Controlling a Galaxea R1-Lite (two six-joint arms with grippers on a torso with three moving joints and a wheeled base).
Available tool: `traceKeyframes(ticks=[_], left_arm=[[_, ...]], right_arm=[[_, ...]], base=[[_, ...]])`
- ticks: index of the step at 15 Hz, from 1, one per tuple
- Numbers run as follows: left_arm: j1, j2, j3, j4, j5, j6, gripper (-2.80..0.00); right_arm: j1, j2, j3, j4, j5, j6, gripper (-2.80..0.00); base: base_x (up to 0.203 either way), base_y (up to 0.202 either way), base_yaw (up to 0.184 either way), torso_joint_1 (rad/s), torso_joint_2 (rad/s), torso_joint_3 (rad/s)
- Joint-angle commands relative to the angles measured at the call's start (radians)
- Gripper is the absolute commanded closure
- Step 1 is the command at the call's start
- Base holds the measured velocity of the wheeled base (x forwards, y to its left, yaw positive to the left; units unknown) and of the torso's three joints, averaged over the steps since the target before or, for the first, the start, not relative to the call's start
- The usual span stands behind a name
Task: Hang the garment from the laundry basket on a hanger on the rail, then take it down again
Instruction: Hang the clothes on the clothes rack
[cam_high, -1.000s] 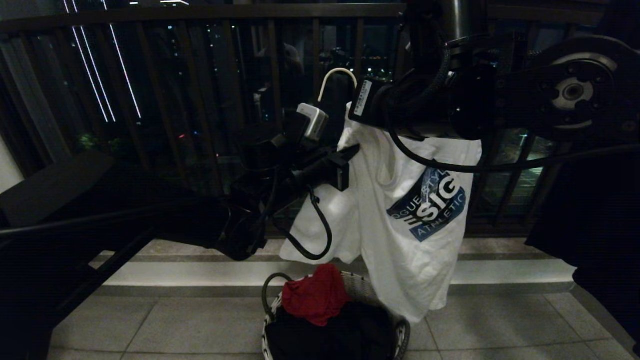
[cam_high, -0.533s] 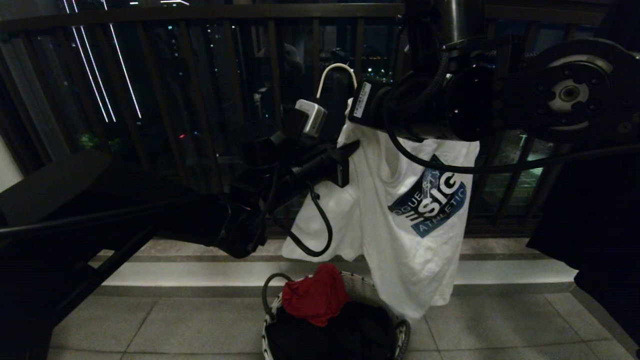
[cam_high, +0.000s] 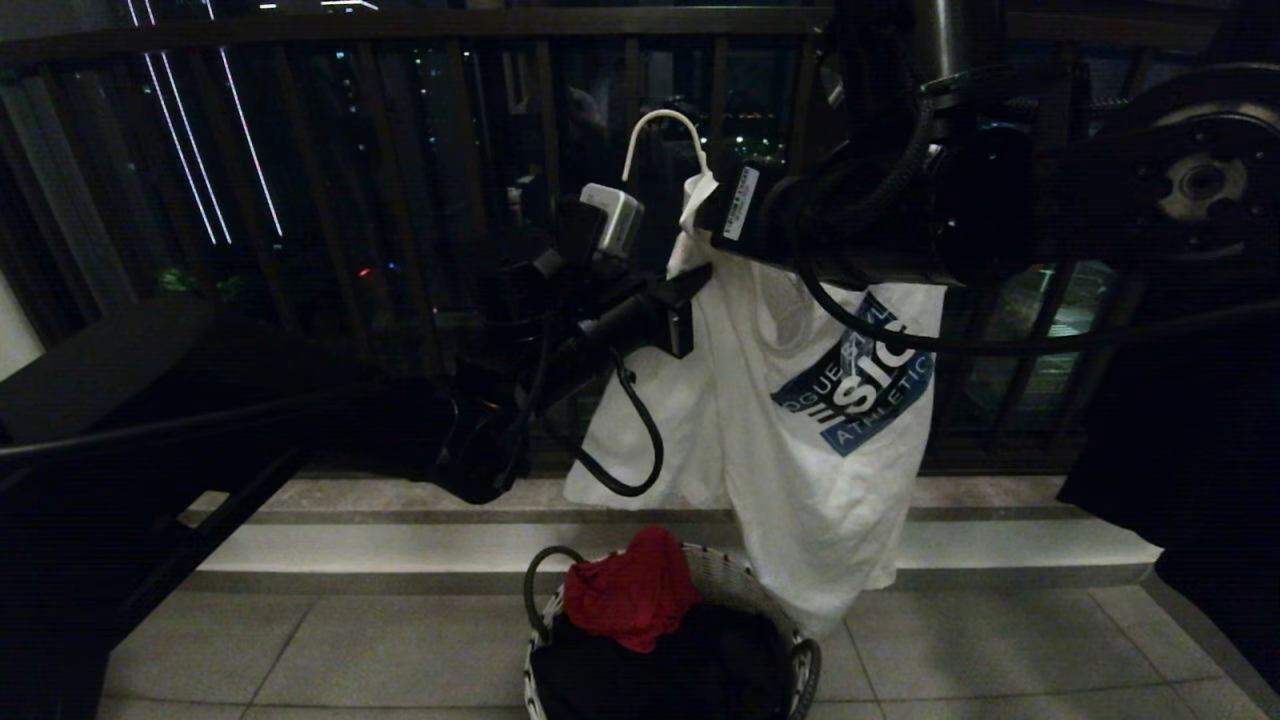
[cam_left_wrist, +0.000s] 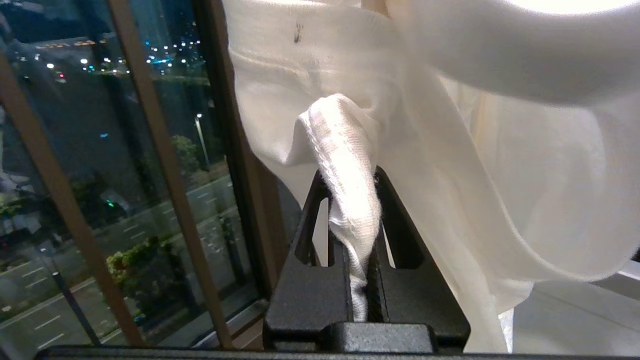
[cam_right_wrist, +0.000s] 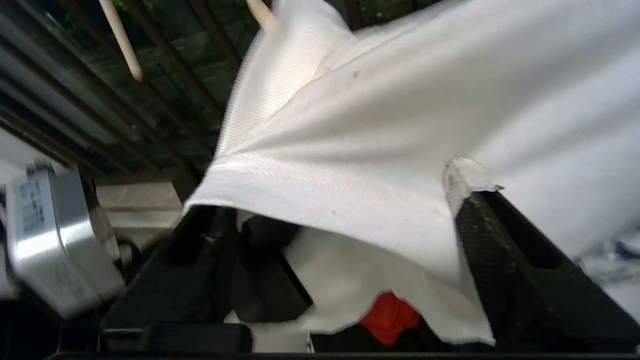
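A night-time balcony: pale grey floor tiles (cam_high: 400, 650) run to a raised light step, and behind it a dark balcony railing (cam_high: 400, 150) of vertical bars stands against city lights.

The white T-shirt (cam_high: 800, 480) hangs in the air in front of the railing, bunched and creased, its blue-and-white slanted chest graphic with "ATHLETIC" partly visible and facing the camera. Its lower hem dangles just beside the rim of the woven laundry basket (cam_high: 720, 572) on the floor, which holds a red cloth (cam_high: 630, 590) over dark clothing. The curved hook of the white wire hanger (cam_high: 660, 125) rises above the shirt's collar.

The left gripper (cam_left_wrist: 356, 200) is at the shirt's near edge, its fingers pressed together on a ribbed fold of the white fabric. The right gripper (cam_right_wrist: 340, 250) is up at the collar, fingers spread wide apart, with the cloth draped loosely over them, one fingertip poking against the fabric.
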Motion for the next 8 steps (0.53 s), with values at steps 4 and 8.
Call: traceKeyframes(ticks=[4,8], left_arm=[[0.005,-0.003,-0.003,-0.006,-0.001,-0.002,0.0],[0.006,-0.005,-0.007,-0.006,-0.001,-0.003,0.0]], right_arm=[[0.044,-0.102,0.129,0.004,-0.002,0.003,-2.8],[0.052,-0.136,0.177,0.002,-0.003,0.003,-2.8]], base=[[0.0,0.0,0.0,0.0,0.0,0.0],[0.0,0.0,0.0,0.0,0.0,0.0]])
